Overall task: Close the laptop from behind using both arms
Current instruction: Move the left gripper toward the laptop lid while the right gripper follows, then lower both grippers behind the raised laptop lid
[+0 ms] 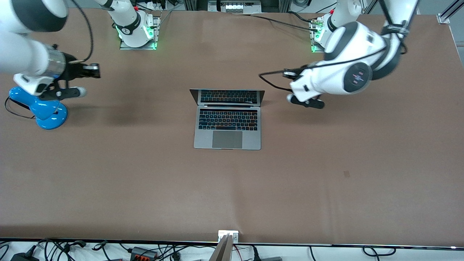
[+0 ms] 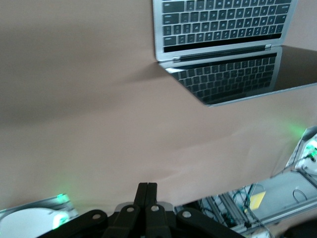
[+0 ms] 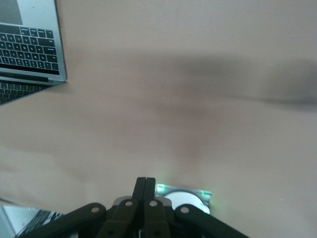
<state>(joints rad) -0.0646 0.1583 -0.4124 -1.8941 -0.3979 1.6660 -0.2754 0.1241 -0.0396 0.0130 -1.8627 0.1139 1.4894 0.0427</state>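
Your right gripper (image 1: 85, 70) hangs at about 9 o'clock from the laptop (image 1: 227, 123), well apart, over bare table beside the blue lamp (image 1: 43, 108); its fingers (image 3: 145, 196) are pressed together on nothing. The laptop sits mid-table, lid up, screen dark. Your left gripper (image 1: 288, 74) hovers near its 2 o'clock, fingers (image 2: 147, 198) closed and empty.

The front camera looks down from high across the table (image 1: 326, 188). Both wrist cameras look past their fingers (image 2: 147, 201) at the laptop (image 1: 227, 121).
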